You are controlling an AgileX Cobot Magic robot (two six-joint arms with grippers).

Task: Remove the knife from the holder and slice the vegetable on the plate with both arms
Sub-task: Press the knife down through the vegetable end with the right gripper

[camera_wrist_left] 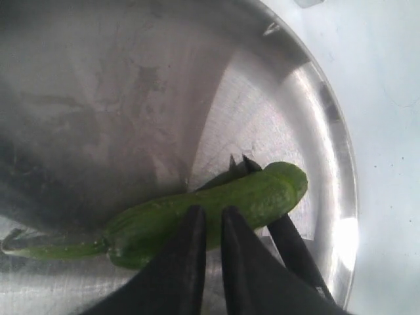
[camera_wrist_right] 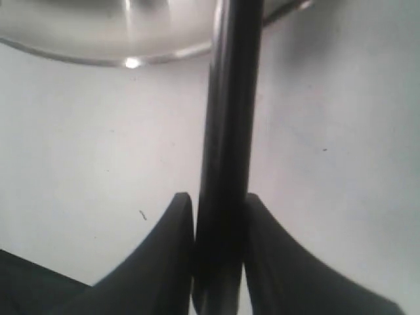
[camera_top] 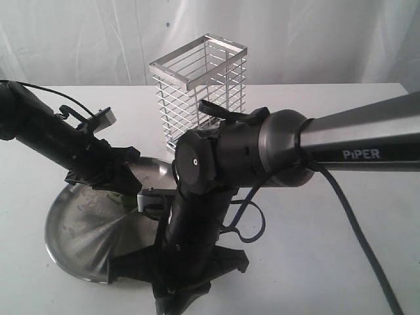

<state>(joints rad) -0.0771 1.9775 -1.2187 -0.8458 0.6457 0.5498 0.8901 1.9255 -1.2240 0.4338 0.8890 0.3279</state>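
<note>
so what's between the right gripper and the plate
Right wrist view: only bare white table, crossed by the knife that the right gripper clamps; it reaches past the rim of the plate.

White table (camera_top: 328, 249), white draped backdrop (camera_top: 79, 39)

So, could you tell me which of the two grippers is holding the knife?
The right gripper: it is clamped on the black knife. The left gripper has no knife; it is down at the vegetable on the plate.
</note>
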